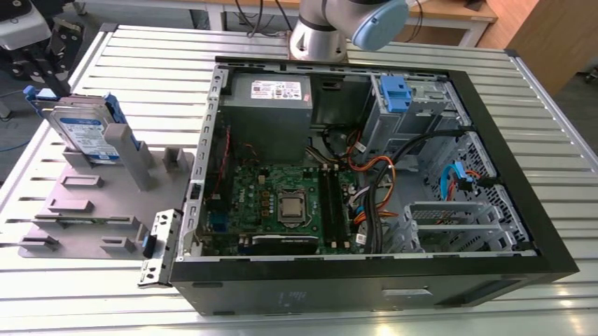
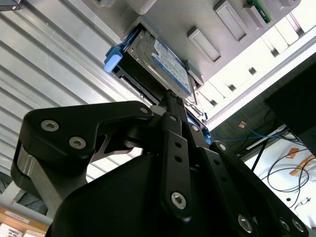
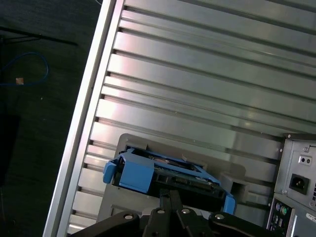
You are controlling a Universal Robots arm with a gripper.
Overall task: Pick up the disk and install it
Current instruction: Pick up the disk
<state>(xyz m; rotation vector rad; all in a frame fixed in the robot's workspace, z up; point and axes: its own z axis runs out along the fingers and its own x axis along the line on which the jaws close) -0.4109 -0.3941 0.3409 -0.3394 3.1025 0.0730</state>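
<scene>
Hovering just beside upright disk (image 3: 168, 175) with claw (image 3: 170, 194) pressed together, empty; likely stiff, dense, knock-sensitive; best pinched across rigid blue frame (image 3: 136, 173), off label (image 2: 170, 66).

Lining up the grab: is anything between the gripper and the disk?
Nothing visible. In both wrist views the gripper is right at the disk's edge, with no cable or part between. The disk stands upright in the grey holder.

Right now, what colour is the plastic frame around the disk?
Blue; the disk's frame shows best in the first wrist view.
</scene>
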